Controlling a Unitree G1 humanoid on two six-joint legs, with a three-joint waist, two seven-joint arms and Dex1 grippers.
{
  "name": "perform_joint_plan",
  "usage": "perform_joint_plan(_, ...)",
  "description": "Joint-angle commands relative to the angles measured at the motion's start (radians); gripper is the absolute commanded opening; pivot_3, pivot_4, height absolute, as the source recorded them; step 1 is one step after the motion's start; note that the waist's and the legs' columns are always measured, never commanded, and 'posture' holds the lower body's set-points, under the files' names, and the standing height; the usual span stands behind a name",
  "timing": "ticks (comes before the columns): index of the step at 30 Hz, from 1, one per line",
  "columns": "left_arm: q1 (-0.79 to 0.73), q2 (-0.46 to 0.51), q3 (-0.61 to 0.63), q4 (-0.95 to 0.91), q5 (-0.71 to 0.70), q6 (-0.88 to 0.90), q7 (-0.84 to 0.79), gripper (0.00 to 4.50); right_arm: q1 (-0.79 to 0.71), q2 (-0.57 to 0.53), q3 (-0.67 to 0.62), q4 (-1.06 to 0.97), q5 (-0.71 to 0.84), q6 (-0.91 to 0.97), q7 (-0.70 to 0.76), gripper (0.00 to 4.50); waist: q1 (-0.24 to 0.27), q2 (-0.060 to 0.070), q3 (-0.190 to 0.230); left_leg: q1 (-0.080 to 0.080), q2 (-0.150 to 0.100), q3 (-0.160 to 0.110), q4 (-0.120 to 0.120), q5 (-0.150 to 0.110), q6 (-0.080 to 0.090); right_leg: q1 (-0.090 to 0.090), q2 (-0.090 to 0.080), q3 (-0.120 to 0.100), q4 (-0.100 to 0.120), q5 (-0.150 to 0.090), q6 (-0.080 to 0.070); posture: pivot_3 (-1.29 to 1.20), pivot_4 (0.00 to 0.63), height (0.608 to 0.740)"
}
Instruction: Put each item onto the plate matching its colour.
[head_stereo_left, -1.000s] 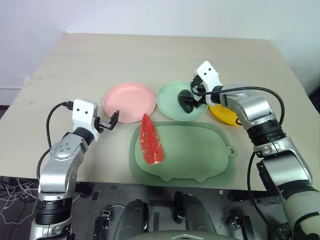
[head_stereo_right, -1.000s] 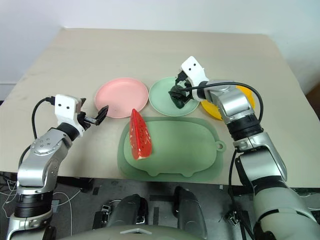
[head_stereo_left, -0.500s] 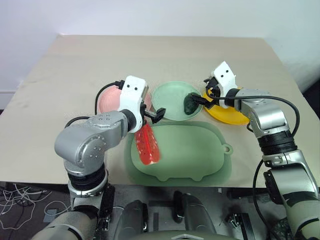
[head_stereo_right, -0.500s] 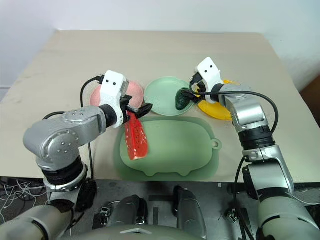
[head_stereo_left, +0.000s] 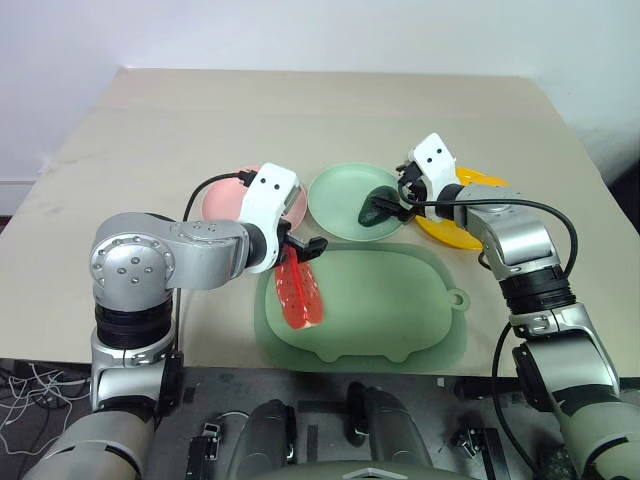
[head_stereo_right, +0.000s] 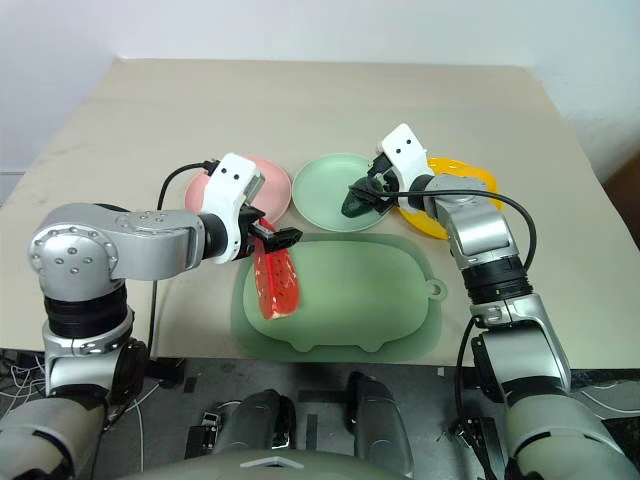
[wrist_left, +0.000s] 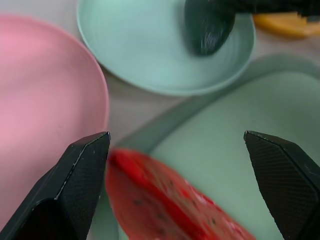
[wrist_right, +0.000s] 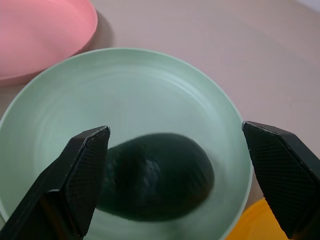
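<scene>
Over the near left of the table, left gripper (head_stereo_left: 303, 244) hanging with black fingers spread wide, nothing between them, aimed down at the far tip of the red wedge-shaped toy watermelon slice (head_stereo_left: 298, 290). Slice lying on the left part of the large green pig-shaped mat (head_stereo_left: 400, 300), pointing away toward the plates. Just beyond and left of the gripper, the round shallow pink plastic plate (head_stereo_right: 210, 187), bare and partly covered by the wrist: the matching home for the slice, hence probably the approach from this side.

Farther right, right gripper (wrist_right: 170, 145) likewise spread apart and gripping nothing, poised just over the dark green oval toy avocado (wrist_right: 157, 177). Avocado resting inside the pale mint green round plate (wrist_right: 115, 95), toward its right rim; colour already matched, so likely a release just made, fingers standing clear.

Beyond that, right of the green plate, the bright yellow round plate (head_stereo_left: 478, 183), mostly hidden by the right arm. Contents impossible to judge.
</scene>
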Motion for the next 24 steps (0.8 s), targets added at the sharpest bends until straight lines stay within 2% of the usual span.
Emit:
perform_joint_plan(1,-0.028,0.178,-0.168,-0.006,-0.361,-0.22,0.242,4.5,-0.013,0.004,-0.031,-0.01,-0.008,-0.023,-0.005,4.46,0.0,0.0,0.0,0.0,0.0,0.0,0.0,0.0,0.0,0.0,-0.001,0.001,0.0,0.0,0.0,0.0,0.15,0.74)
perform_joint_plan(4,-0.032,0.254,-0.254,-0.032,-0.398,-0.313,0.268,4.5,-0.015,0.01,-0.035,-0.007,-0.01,-0.023,-0.008,4.46,0.005,0.0,0.0,0.0,-0.001,0.0,0.0,0.0,-0.001,0.0,-0.001,0.001,0.0,0.0,0.0,0.0,0.15,0.74)
perform_joint_plan(8,-0.037,0.294,-0.327,-0.051,-0.398,-0.377,0.258,4.5,-0.002,0.016,-0.039,-0.017,-0.014,-0.022,-0.013,4.46,0.009,0.0,0.0,0.0,-0.004,0.0,0.001,0.0,-0.001,0.001,0.0,-0.001,0.0,0.0,0.0,0.0,0.15,0.74)
perform_joint_plan(22,-0.05,0.313,-0.475,0.015,-0.398,-0.388,0.217,4.5,0.027,0.022,-0.069,-0.085,-0.009,0.017,-0.052,4.46,0.005,0.0,0.0,0.001,-0.004,0.0,0.0,0.001,-0.002,0.001,0.002,-0.001,0.0,0.0,0.0,0.0,0.15,0.74)
perform_joint_plan(24,-0.053,0.308,-0.476,0.024,-0.398,-0.395,0.218,3.86,0.031,0.021,-0.074,-0.091,-0.009,0.02,-0.057,4.5,0.005,0.0,0.0,0.001,-0.004,0.0,0.0,0.001,-0.002,0.001,0.002,-0.001,-0.001,0.0,0.0,0.0,0.15,0.74)
